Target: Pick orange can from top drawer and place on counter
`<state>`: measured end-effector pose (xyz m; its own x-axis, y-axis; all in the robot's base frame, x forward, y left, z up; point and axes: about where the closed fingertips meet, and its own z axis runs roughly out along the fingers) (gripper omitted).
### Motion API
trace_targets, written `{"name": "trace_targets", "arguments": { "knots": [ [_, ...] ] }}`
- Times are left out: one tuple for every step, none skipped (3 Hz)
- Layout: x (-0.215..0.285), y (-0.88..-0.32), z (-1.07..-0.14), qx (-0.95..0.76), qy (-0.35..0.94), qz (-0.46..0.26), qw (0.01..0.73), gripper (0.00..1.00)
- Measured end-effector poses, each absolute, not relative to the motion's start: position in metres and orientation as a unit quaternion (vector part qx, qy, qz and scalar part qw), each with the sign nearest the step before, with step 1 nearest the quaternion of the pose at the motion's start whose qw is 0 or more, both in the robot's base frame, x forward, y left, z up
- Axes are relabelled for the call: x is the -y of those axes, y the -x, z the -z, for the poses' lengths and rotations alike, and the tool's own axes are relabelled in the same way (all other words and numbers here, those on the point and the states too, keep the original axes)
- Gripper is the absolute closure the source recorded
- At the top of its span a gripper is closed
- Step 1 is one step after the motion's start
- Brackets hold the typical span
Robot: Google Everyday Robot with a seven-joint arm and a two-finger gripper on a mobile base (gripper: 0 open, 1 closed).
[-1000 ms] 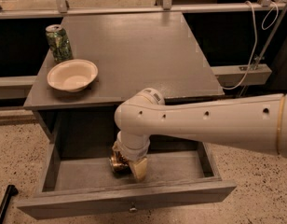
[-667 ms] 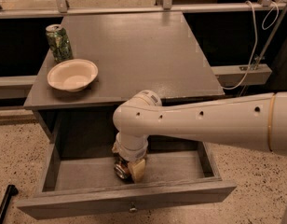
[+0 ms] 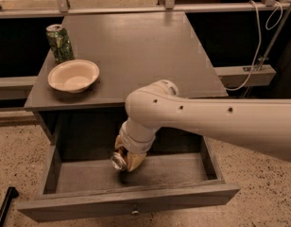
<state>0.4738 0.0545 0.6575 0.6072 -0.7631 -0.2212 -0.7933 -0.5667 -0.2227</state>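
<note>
The top drawer (image 3: 131,206) of the grey cabinet is seen pulled fully open towards the near side, with a small metal knob (image 3: 134,212) set in the middle of its plain front panel. The gripper (image 3: 128,156) is reached down into the drawer, left of its centre, at the end of a thick white arm (image 3: 207,122) that enters from the right. The orange can (image 3: 120,160) is clasped between the pale fingers, which are closed against its sides. The can is held tilted, with one silver end turned towards the near left. Whether it touches the drawer floor cannot be told. No lettering can be made out on it.

On the counter (image 3: 136,51) above, a green patterned can (image 3: 59,43) is stood upright at the left edge, about halfway back, and its label cannot be read. A white bowl (image 3: 73,75) is placed just beside it on the near side. A white cable (image 3: 259,41) is hung down at the far right, beyond the counter. Speckled floor (image 3: 13,145) is seen on both sides of the drawer.
</note>
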Motion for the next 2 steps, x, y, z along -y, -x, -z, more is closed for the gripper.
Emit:
{"name": "trace_targets", "arguments": {
  "knots": [
    [-0.047,-0.478,-0.693,-0.438,0.878,-0.049,0.188,0.85],
    [-0.030,-0.483,-0.756,-0.440,0.872,-0.030,0.214,0.92]
  ]
}}
